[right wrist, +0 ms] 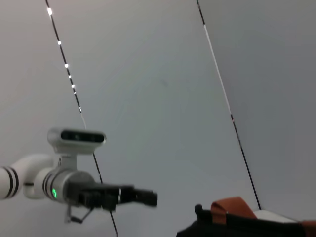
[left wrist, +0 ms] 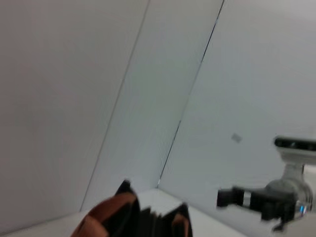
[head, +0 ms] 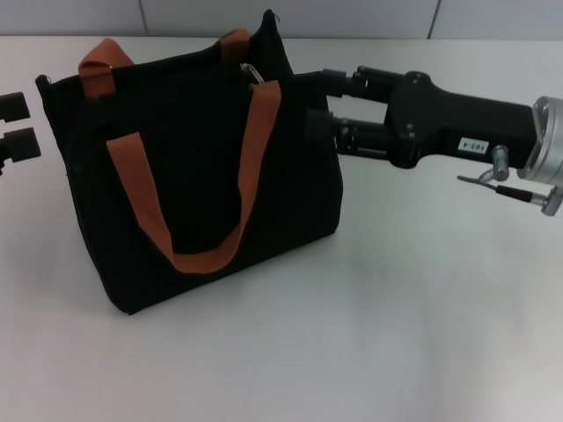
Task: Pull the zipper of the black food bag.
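While the black food bag stands upright on the white table, its top looks closed and its contents are hidden. The zipper sits at the top seam toward the right end. The right gripper reaches that end with fingers spread apart. The left gripper waits beside the bag's other end, fingers apart

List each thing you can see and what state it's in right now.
black food bag: upright on the table, front handle hanging down.
zipper: at the bag's right top end, not gripped.
right gripper: fingers apart beside the bag's right end.
left gripper: at the left edge, off the bag.
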You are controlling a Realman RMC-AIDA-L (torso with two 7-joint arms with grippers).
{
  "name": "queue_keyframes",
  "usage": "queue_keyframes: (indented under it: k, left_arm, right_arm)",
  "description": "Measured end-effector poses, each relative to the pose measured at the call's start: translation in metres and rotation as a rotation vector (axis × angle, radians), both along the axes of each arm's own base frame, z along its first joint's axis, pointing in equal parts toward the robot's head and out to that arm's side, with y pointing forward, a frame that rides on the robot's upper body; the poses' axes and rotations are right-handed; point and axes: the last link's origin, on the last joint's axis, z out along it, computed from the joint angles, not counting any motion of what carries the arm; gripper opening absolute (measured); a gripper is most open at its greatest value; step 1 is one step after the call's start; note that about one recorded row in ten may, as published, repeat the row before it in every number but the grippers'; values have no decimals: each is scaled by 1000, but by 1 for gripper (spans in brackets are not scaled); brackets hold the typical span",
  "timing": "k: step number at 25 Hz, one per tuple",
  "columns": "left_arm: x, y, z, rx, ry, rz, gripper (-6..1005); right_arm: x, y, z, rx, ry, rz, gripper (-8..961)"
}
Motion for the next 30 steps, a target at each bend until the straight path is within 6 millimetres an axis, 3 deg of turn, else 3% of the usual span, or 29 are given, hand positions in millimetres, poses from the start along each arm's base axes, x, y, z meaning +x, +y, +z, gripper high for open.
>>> queue_keyframes:
  k: [8, 9, 10, 11, 13, 16, 17, 19, 20, 25, 26, 29, 30]
  left_arm:
    - [8, -4, -8, 55, -94, -48, 782]
    - [17, -8, -37, 87, -155, -130, 782]
    - [20, -9, -49, 72, -158, -160, 782]
    - [20, -9, -49, 72, -158, -160, 782]
    - [29, -16, -84, 11, -157, -253, 782]
    - [29, -16, -84, 11, -157, -253, 782]
    - [34, -26, -115, -58, -144, -335, 782]
    - [34, -26, -115, -58, -144, -335, 782]
    - [32, -33, -130, -93, -126, -365, 782]
    - [32, -33, -130, -93, -126, -365, 782]
    - [28, -37, -141, -93, -103, -369, 782]
    - [28, -37, -141, -93, -103, -369, 782]
    - [12, -38, -164, -97, 2, -316, 782]
  right_arm:
    - [18, -19, -11, 52, -30, 103, 711]
    - [20, -21, -13, 56, -29, 115, 711]
    - [22, -24, -14, 61, -28, 130, 711]
    - [24, -27, -16, 62, -27, 138, 711]
    - [30, -33, -22, 63, -26, 150, 711]
    - [35, -39, -27, 57, -39, 164, 711]
    - [41, -46, -33, 34, -64, 179, 711]
    - [44, -49, -36, 20, -78, 184, 710]
    - [49, -54, -40, 5, -95, 186, 710]
    - [68, -72, -52, -30, -134, 166, 710]
    - [71, -76, -54, -34, -139, 163, 710]
    - [81, -88, -58, -62, -165, 154, 710]
    - [82, -90, -59, -67, -167, 153, 719]
